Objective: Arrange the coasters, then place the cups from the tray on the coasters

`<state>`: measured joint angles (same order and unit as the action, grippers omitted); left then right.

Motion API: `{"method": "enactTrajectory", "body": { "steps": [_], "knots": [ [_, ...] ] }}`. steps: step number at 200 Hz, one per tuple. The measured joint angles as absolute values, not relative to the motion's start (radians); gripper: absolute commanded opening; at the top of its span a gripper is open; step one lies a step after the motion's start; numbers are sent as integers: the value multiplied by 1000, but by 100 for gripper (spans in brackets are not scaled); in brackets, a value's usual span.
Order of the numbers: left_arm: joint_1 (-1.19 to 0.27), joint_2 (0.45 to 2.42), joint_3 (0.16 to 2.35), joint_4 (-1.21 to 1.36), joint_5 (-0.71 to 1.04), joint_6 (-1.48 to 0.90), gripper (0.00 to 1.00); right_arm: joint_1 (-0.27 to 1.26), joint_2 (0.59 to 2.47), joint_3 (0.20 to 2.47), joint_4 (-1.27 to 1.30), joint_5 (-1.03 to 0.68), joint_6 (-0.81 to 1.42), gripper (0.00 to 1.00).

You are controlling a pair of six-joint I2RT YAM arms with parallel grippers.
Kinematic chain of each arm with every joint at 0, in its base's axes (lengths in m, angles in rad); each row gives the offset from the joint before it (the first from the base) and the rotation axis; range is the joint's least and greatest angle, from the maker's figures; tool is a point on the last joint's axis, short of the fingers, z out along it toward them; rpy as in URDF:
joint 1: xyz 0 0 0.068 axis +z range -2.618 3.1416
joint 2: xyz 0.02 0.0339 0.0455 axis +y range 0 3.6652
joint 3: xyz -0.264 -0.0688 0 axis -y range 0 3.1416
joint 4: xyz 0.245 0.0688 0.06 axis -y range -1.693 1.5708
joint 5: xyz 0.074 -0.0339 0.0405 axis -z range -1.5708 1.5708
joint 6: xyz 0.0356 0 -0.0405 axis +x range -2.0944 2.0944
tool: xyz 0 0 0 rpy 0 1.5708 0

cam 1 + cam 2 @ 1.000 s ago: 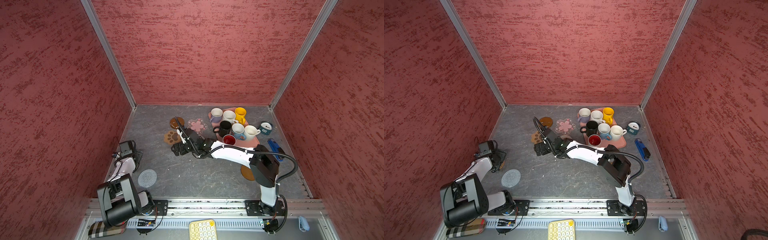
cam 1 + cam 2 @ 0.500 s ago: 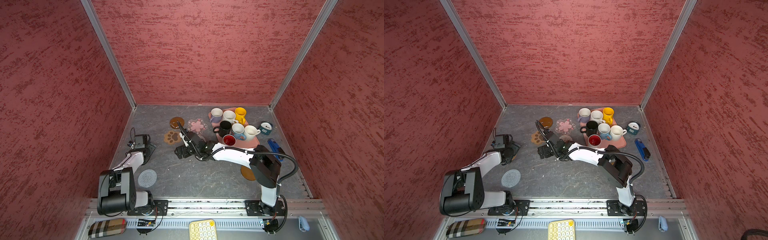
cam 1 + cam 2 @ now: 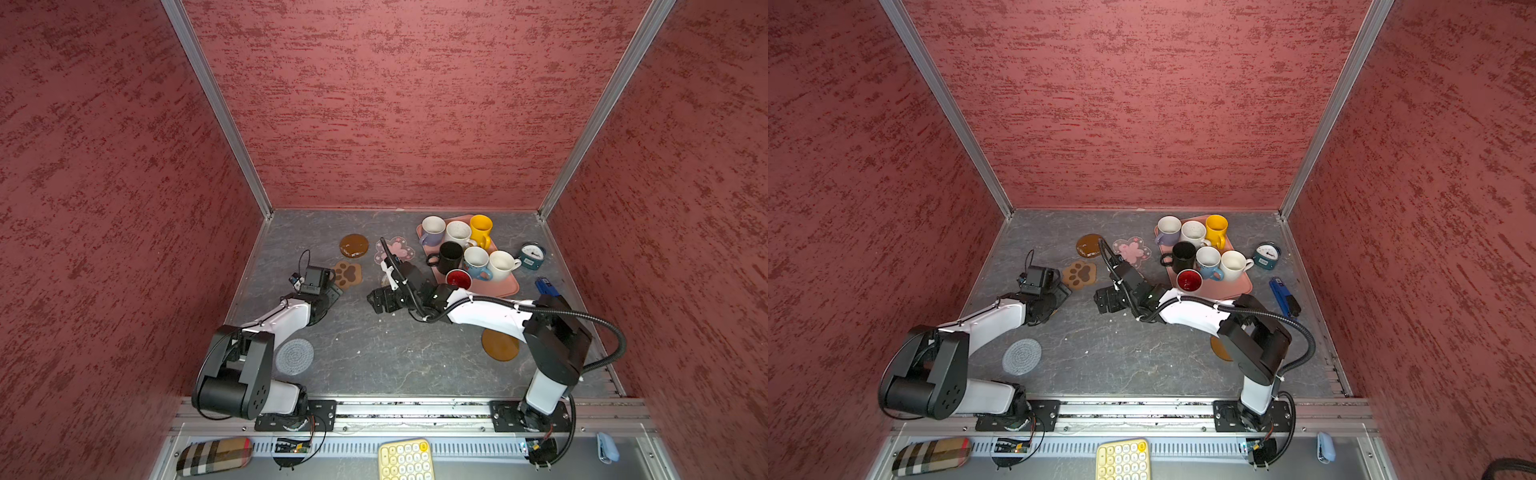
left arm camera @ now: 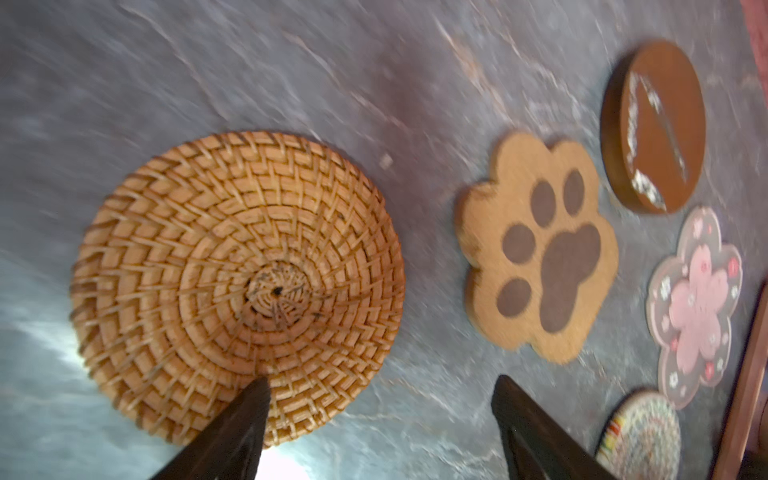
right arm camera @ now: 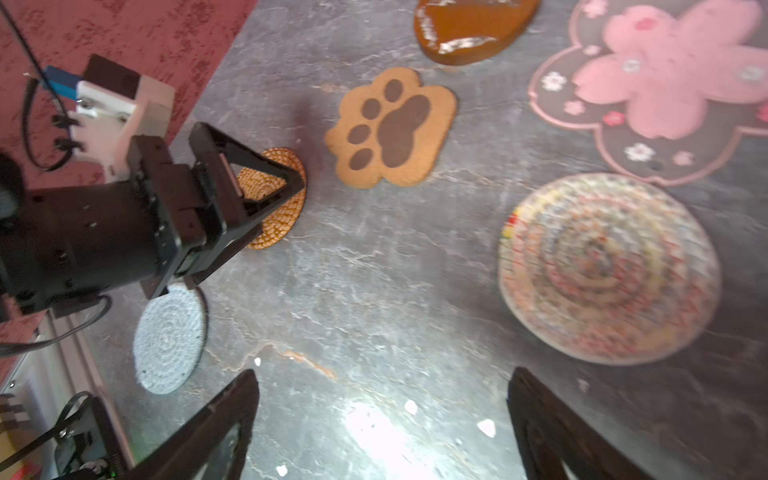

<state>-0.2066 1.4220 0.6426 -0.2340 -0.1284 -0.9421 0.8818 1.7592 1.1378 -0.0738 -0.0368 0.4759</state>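
Note:
Several cups stand on the pink tray (image 3: 505, 287): lavender (image 3: 432, 230), speckled white (image 3: 458, 232), yellow (image 3: 481, 229), black (image 3: 450, 256), light blue (image 3: 476, 261), cream (image 3: 502, 265) and red-lined (image 3: 458, 279). The coasters lie on the floor: brown disc (image 3: 354, 245), paw (image 3: 347, 275), pink flower (image 3: 400, 250), grey woven round (image 3: 294, 356), and a second brown disc (image 3: 500, 345). A rattan round (image 4: 237, 286) lies under my open left gripper (image 4: 380, 386), one fingertip (image 4: 253, 399) over its edge. A multicoloured woven round (image 5: 606, 266) lies ahead of my open, empty right gripper (image 5: 382, 374).
A teal clock (image 3: 531, 255) and a blue tool (image 3: 546, 286) sit right of the tray. On the front ledge are a yellow keypad (image 3: 405, 459) and a plaid case (image 3: 214, 455). Red walls close in three sides. The two grippers (image 3: 330, 291) (image 3: 376, 301) are close together.
My left arm has swung from the left wall rightward to beside the paw coaster. The right gripper has moved slightly to the right.

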Motion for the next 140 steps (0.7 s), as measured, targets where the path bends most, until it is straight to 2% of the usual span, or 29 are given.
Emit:
{"method": "enactTrajectory", "body": {
  "steps": [140],
  "knots": [
    [-511,1633,861,-285,-193,-1024,85,801,1605,953,-6,-36,506,94]
  ]
}}
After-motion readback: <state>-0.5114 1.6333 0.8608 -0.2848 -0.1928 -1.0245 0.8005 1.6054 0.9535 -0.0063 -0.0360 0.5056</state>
